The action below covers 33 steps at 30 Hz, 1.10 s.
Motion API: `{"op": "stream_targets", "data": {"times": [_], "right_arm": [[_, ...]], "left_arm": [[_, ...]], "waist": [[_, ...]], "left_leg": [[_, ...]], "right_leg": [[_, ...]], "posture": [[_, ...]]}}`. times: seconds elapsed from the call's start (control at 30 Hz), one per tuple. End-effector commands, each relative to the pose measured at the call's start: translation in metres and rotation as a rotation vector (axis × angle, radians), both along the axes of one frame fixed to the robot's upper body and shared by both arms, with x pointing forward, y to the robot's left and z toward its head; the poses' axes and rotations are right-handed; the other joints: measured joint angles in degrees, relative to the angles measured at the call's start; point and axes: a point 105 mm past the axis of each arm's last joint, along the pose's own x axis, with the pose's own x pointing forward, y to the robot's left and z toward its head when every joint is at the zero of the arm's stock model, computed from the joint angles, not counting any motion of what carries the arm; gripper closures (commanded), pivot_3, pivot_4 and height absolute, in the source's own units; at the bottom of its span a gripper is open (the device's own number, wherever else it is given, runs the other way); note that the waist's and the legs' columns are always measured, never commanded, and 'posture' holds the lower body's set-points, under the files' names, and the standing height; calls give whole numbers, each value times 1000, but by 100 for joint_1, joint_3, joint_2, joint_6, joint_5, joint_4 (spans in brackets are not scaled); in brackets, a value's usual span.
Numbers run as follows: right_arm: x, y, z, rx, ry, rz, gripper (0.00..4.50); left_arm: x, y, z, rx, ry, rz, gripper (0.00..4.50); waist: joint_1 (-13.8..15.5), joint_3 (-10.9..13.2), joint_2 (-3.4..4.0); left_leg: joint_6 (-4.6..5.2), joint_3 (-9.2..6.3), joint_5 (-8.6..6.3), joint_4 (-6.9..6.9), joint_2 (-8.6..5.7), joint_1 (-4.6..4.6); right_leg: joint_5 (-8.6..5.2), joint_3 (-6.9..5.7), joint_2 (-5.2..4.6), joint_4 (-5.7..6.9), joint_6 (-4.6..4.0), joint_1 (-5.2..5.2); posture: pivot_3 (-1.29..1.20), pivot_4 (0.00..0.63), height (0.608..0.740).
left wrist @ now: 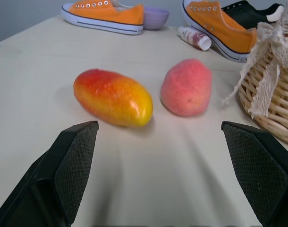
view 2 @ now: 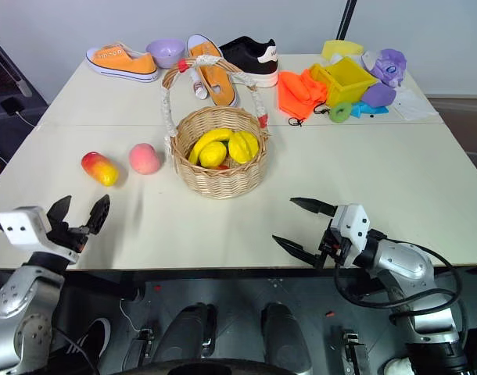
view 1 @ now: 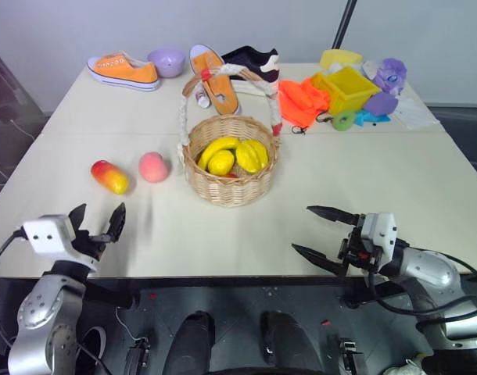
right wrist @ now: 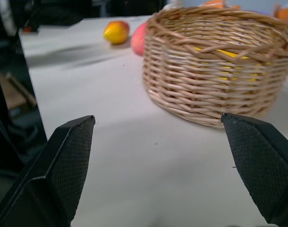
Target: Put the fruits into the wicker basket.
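Because the mango [view 1: 109, 177] and peach [view 1: 153, 166] lie close together at the frame's left, the left gripper [view 1: 98, 223], jaws open and empty, may knock one rolling along the counter [view 1: 364, 172].

Left claw [view 1: 98, 221] and right claw [view 1: 317, 232] both gape wide, empty.

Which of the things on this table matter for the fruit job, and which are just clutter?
Job:
mango
peach
wicker basket
yellow fruits already in the basket

Clutter:
orange shoes
black shoe
purple bowl
yellow cart
orange cloth
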Motion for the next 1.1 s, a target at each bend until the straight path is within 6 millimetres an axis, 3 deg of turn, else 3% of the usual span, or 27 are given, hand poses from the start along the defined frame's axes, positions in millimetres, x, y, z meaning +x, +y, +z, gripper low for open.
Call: {"op": "stream_targets", "data": {"times": [0.03, 0.23, 0.4, 0.57, 0.77, 1.1], "right_arm": [[3, 4, 12, -14, -66, 35, 44], [5, 11, 15, -53, -69, 111, 44], [11, 19, 18, -38, -82, 101, 44], [12, 24, 18, -23, -80, 80, 44], [13, 31, 17, 7, -75, 61, 44], [14, 33, 17, 12, -75, 45, 44]], "left_arm": [[10, 8, 14, 9, 23, 101, 0], [47, 16, 39, -7, 93, 195, 0], [66, 19, 50, 5, 125, 224, 0], [70, 32, 40, -76, 206, 331, 0], [84, 23, 30, -223, 229, 269, 0], [94, 29, 17, -202, 285, 307, 0]], "waist": [[-7, 0, -1], [-3, 1, -10], [-17, 0, -11], [-11, 1, -12], [0, 1, -16], [-7, 1, -17]], "left_leg": [[0, 0, 0, 1, 0, 0], [1, -11, 1, 2, -9, 1], [1, -13, 1, 0, -12, 3], [0, -16, 1, 1, -13, 2], [-1, -17, 1, 2, -15, 2], [-1, -19, 1, 2, -18, 2]], "right_leg": [[0, 0, 0, 3, 0, 0], [2, -5, 7, 15, 7, 1], [5, -6, 10, 17, 12, 1], [12, -7, 8, 18, 25, 2], [12, -8, 6, 20, 25, 2], [13, -9, 6, 20, 26, 2]], "posture": [[0, 150, 740], [0, 150, 740], [0, 150, 740], [0, 150, 740], [0, 150, 740], [0, 150, 740]]}}
